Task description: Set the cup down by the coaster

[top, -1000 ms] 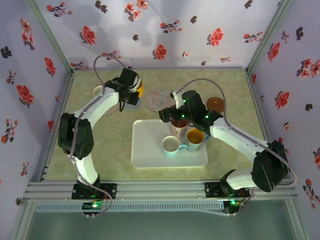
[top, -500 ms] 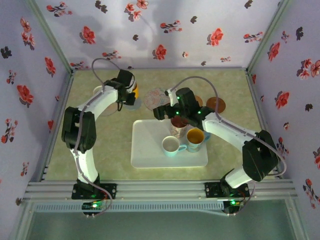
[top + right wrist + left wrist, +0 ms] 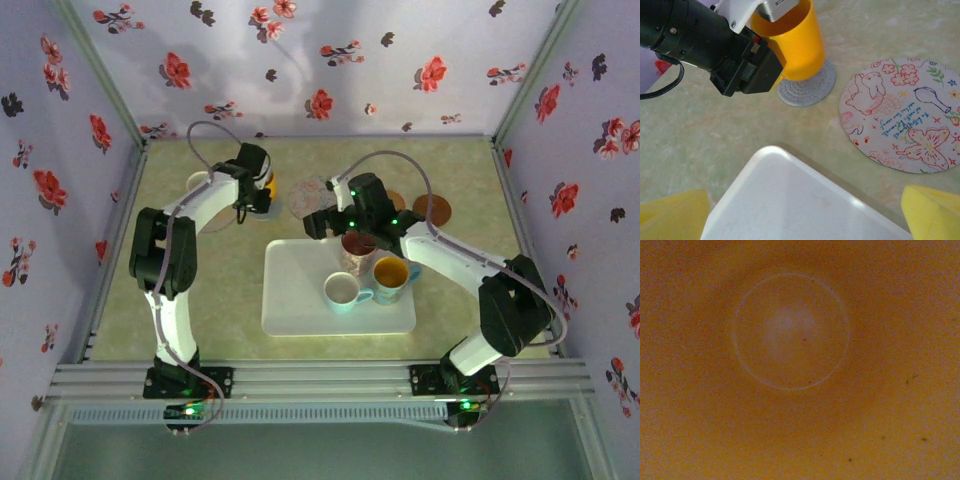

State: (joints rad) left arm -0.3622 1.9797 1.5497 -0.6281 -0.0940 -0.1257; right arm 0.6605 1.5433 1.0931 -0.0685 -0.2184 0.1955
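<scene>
The left gripper [image 3: 767,35] was clamped on the rim of the orange cup [image 3: 799,50], one finger inside the wall and the black body outside it. Its wrist camera looked straight down into the cup's orange interior, onto the ring of its floor. The cup stood upright, with its base on the small grey coaster [image 3: 810,89]. Just to the right of that coaster lay a large round printed mat [image 3: 902,117], close to it but not touching.

The right gripper [image 3: 801,195] hung with its yellow pads [image 3: 670,212] well apart and nothing between them, above the far corner of the white tray [image 3: 790,205].

From above, three mugs stood together on the right half of the tray: a white mug [image 3: 343,290], a yellow-lined mug [image 3: 391,272] and a brown mug [image 3: 358,245] under the right arm. A brown coaster [image 3: 432,208] lay on the table beyond them.
</scene>
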